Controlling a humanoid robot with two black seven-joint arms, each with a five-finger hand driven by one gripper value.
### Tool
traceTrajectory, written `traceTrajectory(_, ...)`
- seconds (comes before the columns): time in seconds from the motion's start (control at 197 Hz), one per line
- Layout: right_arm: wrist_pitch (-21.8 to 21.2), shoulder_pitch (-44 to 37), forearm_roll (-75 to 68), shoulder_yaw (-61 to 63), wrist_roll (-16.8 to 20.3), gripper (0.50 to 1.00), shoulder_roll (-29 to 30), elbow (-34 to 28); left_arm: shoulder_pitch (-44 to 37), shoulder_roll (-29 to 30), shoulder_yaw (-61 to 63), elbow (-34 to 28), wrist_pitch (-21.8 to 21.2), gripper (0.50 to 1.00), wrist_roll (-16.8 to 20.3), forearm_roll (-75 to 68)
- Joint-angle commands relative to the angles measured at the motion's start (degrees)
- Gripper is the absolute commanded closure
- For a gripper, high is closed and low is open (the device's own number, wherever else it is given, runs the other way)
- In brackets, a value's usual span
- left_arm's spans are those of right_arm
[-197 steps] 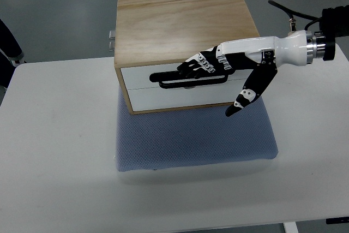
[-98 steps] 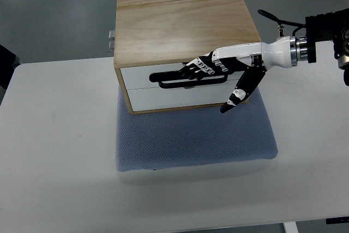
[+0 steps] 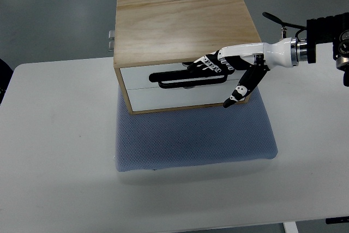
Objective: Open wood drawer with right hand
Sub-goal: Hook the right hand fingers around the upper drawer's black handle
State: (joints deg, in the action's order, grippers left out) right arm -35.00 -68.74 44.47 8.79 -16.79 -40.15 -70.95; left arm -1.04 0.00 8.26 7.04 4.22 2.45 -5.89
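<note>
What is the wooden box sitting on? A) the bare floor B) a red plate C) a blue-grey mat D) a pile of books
C. The wooden box sits on the back part of a blue-grey mat lying on the white table; the right hand reaches to the black handle on the box's white front.

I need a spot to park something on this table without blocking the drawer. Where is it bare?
The white table is bare left of the blue mat, and along the near edge below it. A narrower strip lies right of the mat. Crowded: the wood drawer box front, where the right hand reaches the black handle.
</note>
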Motion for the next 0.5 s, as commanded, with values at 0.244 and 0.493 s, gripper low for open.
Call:
traceTrajectory(0.244,0.00,0.10,0.88,0.00,0.00,0.556,1.04,1.78,-0.02,0.00,0.00,-0.01,0.00,0.500,0.01,0.00)
traceTrajectory(0.493,0.00,1.24,1.67,0.00,0.00,0.556,1.39,1.78,-0.02,0.00,0.00,-0.01,0.00,0.500,0.01,0.00)
